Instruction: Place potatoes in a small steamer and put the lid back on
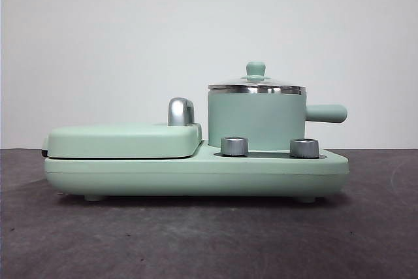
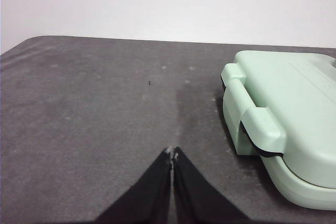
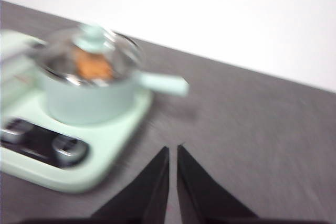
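Note:
The small steamer (image 1: 256, 121) is a mint-green pot standing on the right half of the cooker base, side handle pointing right. The glass lid (image 1: 256, 85) with its green knob sits on the pot's rim. In the blurred right wrist view, the orange-brown potato (image 3: 93, 64) shows through the lid (image 3: 92, 43) inside the steamer (image 3: 86, 95). My right gripper (image 3: 172, 149) is shut, empty, over the table beside the cooker, clear of the pot's handle. My left gripper (image 2: 172, 152) is shut, empty, above bare table next to the griddle end. Neither arm shows in the front view.
The mint-green cooker base (image 1: 196, 171) carries a flat griddle cover (image 1: 124, 138) with a steel handle (image 1: 180, 111) on its left half, and two steel knobs (image 1: 234, 146) in front of the pot. The griddle's end (image 2: 283, 124) lies near the left gripper. Dark grey table (image 1: 196, 240) surrounds it.

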